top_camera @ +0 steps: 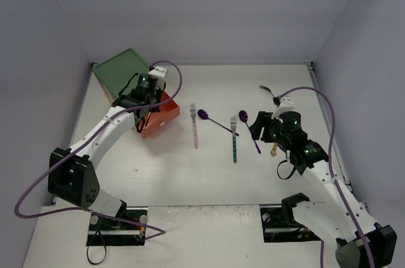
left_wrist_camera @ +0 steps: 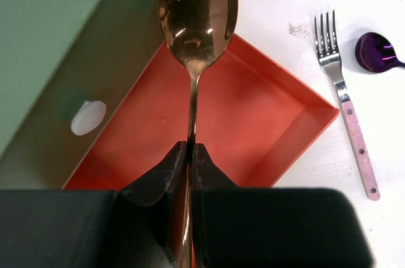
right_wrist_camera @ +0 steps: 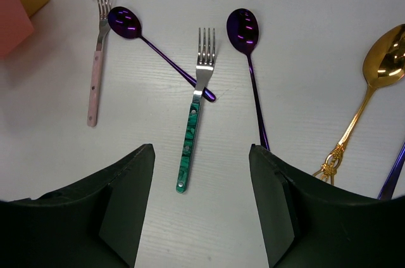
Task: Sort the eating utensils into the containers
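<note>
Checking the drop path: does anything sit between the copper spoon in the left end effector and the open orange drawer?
Nothing visible. The left end effector holds the spoon directly over the drawer, whose floor looks bare; the pink-handled fork lies outside it.

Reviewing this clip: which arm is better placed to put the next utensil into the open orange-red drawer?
Left. The left gripper is shut on the shiny copper spoon, held directly over the open orange-red drawer. The right gripper is open and empty, above the teal-handled fork, well away from that drawer.
</note>
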You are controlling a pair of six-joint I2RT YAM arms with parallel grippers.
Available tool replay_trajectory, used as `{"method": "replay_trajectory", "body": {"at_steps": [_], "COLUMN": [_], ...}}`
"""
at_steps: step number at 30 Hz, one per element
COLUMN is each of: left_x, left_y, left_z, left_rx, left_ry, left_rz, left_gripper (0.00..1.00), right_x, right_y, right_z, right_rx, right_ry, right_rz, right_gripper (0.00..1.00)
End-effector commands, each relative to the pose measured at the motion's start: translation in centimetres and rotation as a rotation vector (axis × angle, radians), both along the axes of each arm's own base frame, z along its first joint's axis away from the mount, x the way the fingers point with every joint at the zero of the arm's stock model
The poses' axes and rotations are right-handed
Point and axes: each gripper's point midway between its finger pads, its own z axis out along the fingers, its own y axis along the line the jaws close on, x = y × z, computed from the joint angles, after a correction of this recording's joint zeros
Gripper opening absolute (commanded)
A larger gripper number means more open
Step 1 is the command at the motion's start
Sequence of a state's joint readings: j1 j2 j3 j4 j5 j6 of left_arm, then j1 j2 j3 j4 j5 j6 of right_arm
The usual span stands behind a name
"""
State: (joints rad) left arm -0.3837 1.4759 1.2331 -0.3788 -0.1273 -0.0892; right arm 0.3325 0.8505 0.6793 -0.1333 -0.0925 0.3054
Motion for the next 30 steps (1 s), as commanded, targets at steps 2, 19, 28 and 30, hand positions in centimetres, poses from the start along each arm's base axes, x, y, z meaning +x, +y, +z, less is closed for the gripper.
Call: {"method": "replay_trajectory", "body": {"at_steps": [2,19,28,30], "left_x": [1.3,1.6,1.4,1.4], "left_y": [0.2,1.0,1.1,1.1], "left_z": [3.6,3.0,0.2,0.0], "left_rx": [-0.038,-0.016,0.003,0.004], "left_ry": [-0.147,-0.145,-0.073,-0.066], "left_rz": [-0.001,0.022,0.026,0.029], "left_gripper": [0.00,0.00,0.00,0.01], "right_x": [0.3,0.0,0.0,0.0], "right_y": [0.3,0.6,0.7,0.7], "right_z": [0.9,0.6,0.4,0.3], "right_rx": [0.017,0.026,0.027,0.026], "right_ry": [-0.044,-0.030,-0.021,-0.019], "right_rz": [0.024,0.040,0.041,0.041], "right_gripper": [0.58,0.58,0.59,0.59]}}
